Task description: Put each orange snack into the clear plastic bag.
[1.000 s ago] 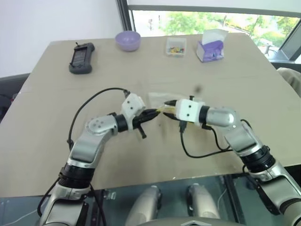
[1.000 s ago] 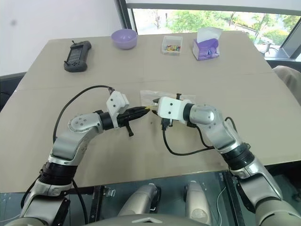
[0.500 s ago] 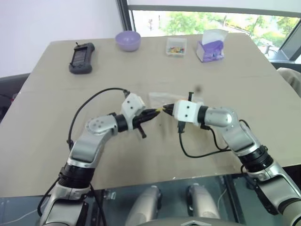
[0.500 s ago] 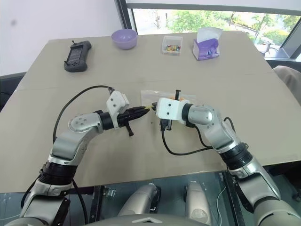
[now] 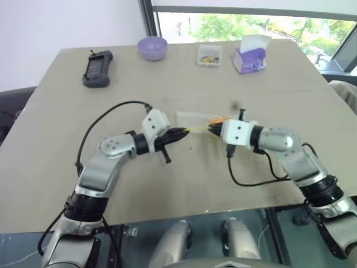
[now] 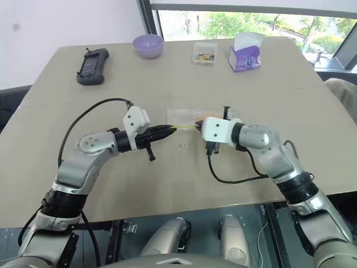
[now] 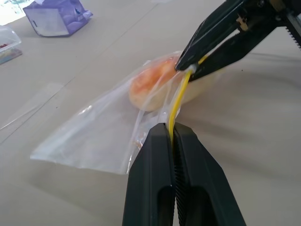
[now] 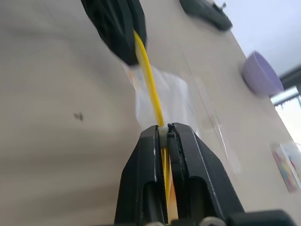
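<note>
Yellow strip [image 7: 178, 100] stretched wider: both end effectors clamp the clear plastic bag [image 7: 89, 136], right [image 5: 214, 128] shifted rightward.

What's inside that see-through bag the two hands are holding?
One round orange snack sits inside the clear plastic bag, seen through the film. The left hand and the right hand are both shut on its yellow strip. The right hand's fingers cover the snack's far side.

You have a clear bag [image 7: 89, 136] with a yellow strip [image 7: 176, 101], an orange-yellow bun [image 7: 153, 87] inside, black fingers [image 7: 155, 188] on both grippers, a beige table [image 5: 167, 78], a lilac bowl [image 5: 152, 48], a purple tissue box [image 5: 249, 58], a black controller [image 5: 96, 68]
</note>
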Controlling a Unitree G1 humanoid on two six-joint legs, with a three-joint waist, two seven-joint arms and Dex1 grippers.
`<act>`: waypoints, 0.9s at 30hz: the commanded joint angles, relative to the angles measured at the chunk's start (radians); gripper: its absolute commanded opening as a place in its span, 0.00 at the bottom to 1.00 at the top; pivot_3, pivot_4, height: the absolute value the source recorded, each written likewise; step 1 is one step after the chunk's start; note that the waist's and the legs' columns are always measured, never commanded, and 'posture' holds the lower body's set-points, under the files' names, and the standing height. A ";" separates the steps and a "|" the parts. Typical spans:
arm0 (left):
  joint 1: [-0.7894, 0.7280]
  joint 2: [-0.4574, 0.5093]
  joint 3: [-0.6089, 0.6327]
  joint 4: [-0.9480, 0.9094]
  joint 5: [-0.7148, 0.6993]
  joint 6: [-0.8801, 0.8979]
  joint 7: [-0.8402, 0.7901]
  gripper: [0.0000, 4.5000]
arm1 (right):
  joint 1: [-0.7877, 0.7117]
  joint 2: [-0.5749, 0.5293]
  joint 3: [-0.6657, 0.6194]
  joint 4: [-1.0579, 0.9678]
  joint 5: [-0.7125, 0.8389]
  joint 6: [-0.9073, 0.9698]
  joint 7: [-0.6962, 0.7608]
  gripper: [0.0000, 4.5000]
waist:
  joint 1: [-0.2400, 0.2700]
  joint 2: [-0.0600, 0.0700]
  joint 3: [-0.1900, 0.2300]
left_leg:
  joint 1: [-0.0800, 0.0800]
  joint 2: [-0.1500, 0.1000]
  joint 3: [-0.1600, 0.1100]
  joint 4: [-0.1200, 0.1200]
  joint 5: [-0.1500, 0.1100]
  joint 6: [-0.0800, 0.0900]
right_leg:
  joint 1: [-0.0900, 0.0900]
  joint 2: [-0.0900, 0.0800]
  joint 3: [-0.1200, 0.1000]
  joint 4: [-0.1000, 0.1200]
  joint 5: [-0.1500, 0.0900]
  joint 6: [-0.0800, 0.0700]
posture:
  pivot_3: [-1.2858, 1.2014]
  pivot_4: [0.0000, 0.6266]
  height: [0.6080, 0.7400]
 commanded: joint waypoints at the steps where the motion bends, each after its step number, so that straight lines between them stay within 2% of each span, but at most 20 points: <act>1: 0.004 0.045 0.078 0.008 0.004 -0.011 0.014 0.00 | 0.042 -0.087 -0.132 0.033 -0.015 0.026 -0.034 0.02 | -0.001 0.000 0.000 | 0.000 0.000 0.000 0.000 0.000 0.000 | 0.000 0.000 0.000 0.000 0.000 0.000 | 0.52 0.24 1.00; 14: -0.004 0.052 0.087 0.013 -0.002 -0.004 0.021 0.00 | 0.099 -0.189 -0.224 0.084 -0.017 0.002 -0.052 0.02 | -0.002 0.000 0.000 | 0.001 0.001 0.003 -0.002 0.000 0.000 | -0.001 0.000 0.002 0.000 0.000 0.000 | 0.52 0.24 1.00; 21: -0.029 0.021 0.056 -0.017 -0.017 0.015 0.014 0.00 | 0.062 -0.131 -0.212 0.031 0.030 0.008 -0.030 0.02 | -0.001 0.000 0.000 | 0.000 0.001 0.003 -0.003 0.000 0.000 | -0.001 0.000 0.002 -0.001 0.000 0.000 | 0.52 0.24 1.00; 24: -0.062 -0.012 0.042 -0.055 -0.064 0.081 0.014 0.18 | 0.050 -0.071 -0.175 -0.010 0.045 0.023 -0.014 0.00 | -0.002 0.000 0.000 | 0.000 0.001 0.003 -0.003 0.000 0.000 | -0.001 0.000 0.002 0.000 0.000 0.000 | 0.52 0.24 1.00; 27: -0.095 -0.018 0.046 -0.061 -0.124 0.186 -0.005 0.48 | 0.046 -0.024 -0.166 -0.031 0.054 0.042 -0.013 0.00 | -0.001 -0.001 0.000 | 0.000 0.001 0.002 -0.003 0.000 0.000 | -0.001 0.000 0.002 0.000 0.000 0.000 | 0.52 0.24 1.00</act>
